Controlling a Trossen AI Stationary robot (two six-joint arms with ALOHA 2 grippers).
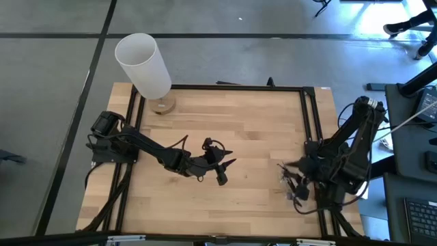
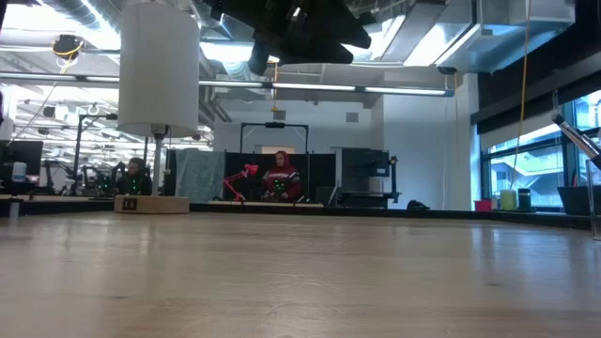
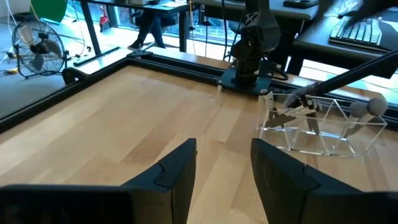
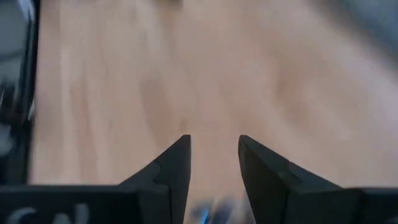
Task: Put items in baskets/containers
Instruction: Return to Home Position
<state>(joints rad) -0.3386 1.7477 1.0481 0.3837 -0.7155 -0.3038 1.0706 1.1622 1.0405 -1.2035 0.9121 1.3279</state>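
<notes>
A small clear container (image 3: 323,134) stands on the wooden table near its right edge, and several thin makeup brushes (image 3: 297,106) lean inside it. One brush has a pale round head (image 3: 373,106). In the high view the container (image 1: 295,193) shows only as glints below my right gripper (image 1: 290,178). The right gripper (image 4: 212,168) hangs open above the table beside the container, nothing between its fingers. My left gripper (image 1: 227,171) hovers open over the table's middle, pointing toward the container, its fingers (image 3: 180,177) bare.
A tall white cylinder (image 1: 143,63) on a round wooden base (image 1: 162,104) stands at the table's far left corner. A black frame (image 1: 239,87) rims the table. Bare wood lies between the two arms. People sit in the room beyond (image 2: 280,176).
</notes>
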